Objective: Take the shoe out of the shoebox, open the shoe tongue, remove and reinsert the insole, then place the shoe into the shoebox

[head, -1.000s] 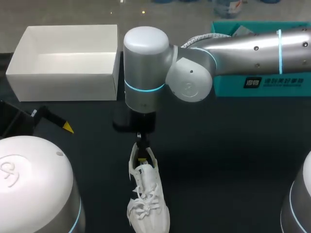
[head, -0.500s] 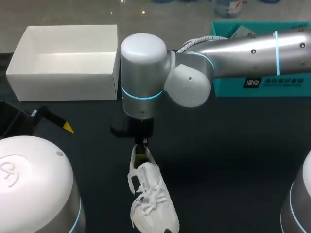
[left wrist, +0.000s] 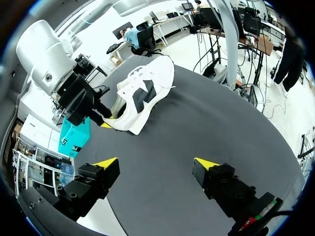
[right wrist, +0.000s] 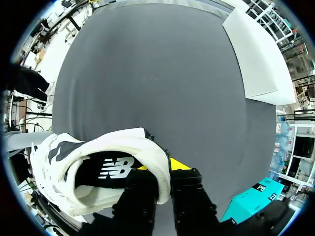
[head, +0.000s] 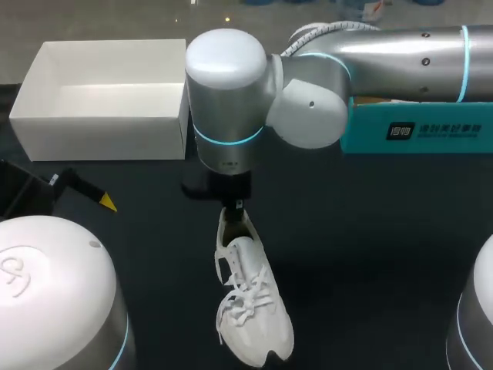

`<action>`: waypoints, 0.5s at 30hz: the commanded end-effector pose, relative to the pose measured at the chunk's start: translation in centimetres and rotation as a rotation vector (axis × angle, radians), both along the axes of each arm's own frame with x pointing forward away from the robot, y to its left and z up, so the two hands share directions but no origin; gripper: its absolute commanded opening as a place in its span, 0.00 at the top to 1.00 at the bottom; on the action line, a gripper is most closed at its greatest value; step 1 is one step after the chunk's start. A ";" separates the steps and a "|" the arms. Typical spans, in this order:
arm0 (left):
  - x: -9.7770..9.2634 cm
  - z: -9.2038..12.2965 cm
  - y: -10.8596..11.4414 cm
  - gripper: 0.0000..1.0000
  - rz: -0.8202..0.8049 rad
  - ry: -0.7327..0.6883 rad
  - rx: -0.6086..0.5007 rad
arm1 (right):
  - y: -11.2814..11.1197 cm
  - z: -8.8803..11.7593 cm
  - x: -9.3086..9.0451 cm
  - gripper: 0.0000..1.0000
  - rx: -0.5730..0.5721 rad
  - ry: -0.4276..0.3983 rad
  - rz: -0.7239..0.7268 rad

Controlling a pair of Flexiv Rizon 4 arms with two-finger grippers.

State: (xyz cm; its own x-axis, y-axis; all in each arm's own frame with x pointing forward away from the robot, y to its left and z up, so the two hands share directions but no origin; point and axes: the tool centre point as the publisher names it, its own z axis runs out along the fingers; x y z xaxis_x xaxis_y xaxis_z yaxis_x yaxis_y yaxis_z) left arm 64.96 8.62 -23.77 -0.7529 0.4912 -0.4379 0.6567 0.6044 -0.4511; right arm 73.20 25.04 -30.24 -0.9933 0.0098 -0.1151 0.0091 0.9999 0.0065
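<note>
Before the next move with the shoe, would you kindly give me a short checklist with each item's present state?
1. Right gripper shut on the heel rim of the shoe, one finger inside and one outside: ok.
2. Insole inside the shoe: ok. Whether it lies flat: cannot tell.
3. Shoebox open, with nothing in it: ok.
4. Left gripper open and apart from the shoe: ok.
5. Toe of the shoe lifted off the table: cannot tell.
</note>
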 end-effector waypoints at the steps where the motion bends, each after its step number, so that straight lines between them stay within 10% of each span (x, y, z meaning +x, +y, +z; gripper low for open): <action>1: 0.0 0.0 0.0 0.00 -0.001 0.001 0.003 | -3.3 8.4 0.2 1.00 -0.007 -0.062 -0.003; 8: 0.0 0.0 0.0 0.00 -0.001 0.001 0.003 | -6.2 15.0 1.9 1.00 -0.048 -0.137 -0.005; 15: 0.0 0.0 0.0 0.00 -0.001 0.001 0.003 | -7.1 16.9 2.5 1.00 -0.065 -0.132 -0.003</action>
